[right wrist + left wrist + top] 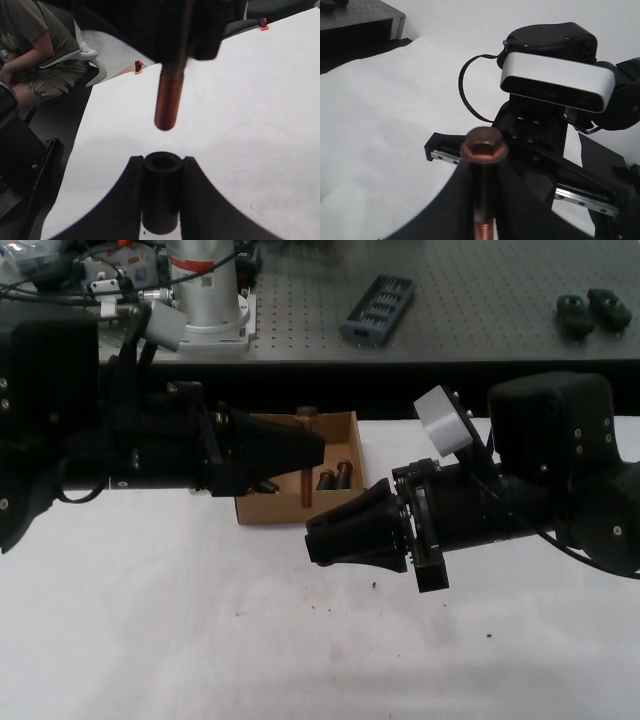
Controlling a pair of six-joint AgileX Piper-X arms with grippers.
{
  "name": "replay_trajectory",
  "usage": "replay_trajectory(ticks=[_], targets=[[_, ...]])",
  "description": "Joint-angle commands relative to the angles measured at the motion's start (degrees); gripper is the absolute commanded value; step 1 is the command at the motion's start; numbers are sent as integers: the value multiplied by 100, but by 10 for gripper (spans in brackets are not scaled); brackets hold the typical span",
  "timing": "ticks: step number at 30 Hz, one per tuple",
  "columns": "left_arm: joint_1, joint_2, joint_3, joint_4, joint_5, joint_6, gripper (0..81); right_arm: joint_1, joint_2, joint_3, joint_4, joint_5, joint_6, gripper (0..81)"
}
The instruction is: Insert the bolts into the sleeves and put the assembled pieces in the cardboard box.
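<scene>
My left gripper point(310, 450) is shut on a copper bolt point(305, 468) and holds it upright over the cardboard box point(262, 508). The bolt's hex head point(483, 145) stands above the fingers point(451, 205). My right gripper point(320, 535) sits just in front of the box, shut on a black sleeve point(161, 195) with its bore facing up. The bolt's threaded tip point(167, 102) hangs a short gap above the sleeve's mouth, roughly in line with it. Assembled pieces point(335, 478) lie inside the box.
The bench is covered in white point(200, 640). Behind it on a perforated board lie a grey slotted tray point(378, 308), two dark green parts point(595, 310) and a silver post base point(205, 295). Small dark specks dot the cover near the front.
</scene>
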Motion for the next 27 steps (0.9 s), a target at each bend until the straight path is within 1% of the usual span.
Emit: replay_trajectory(ticks=[1, 5, 9, 13, 18, 22, 27], targets=[[-17, -79, -77, -28, -127, 138, 6, 8, -125, -14, -91, -47, 24, 43], [-17, -79, -77, -28, -391, 138, 6, 8, -125, -14, -91, -98, 159, 43], [-17, -79, -77, -28, -435, 138, 6, 8, -125, -14, -159, -96, 200, 43], [-17, -62, -77, -109, -552, 88, 6, 8, -125, -14, -506, -96, 323, 43], [-17, 63, -77, -606, -551, -436, 6, 8, -125, -14, -739, 37, 540, 43], [-17, 118, -66, -849, -567, -591, 6, 8, -125, -14, -691, 37, 538, 43], [-17, 118, -38, -882, -554, -774, 6, -40, -125, -14, -692, 208, 538, 43]])
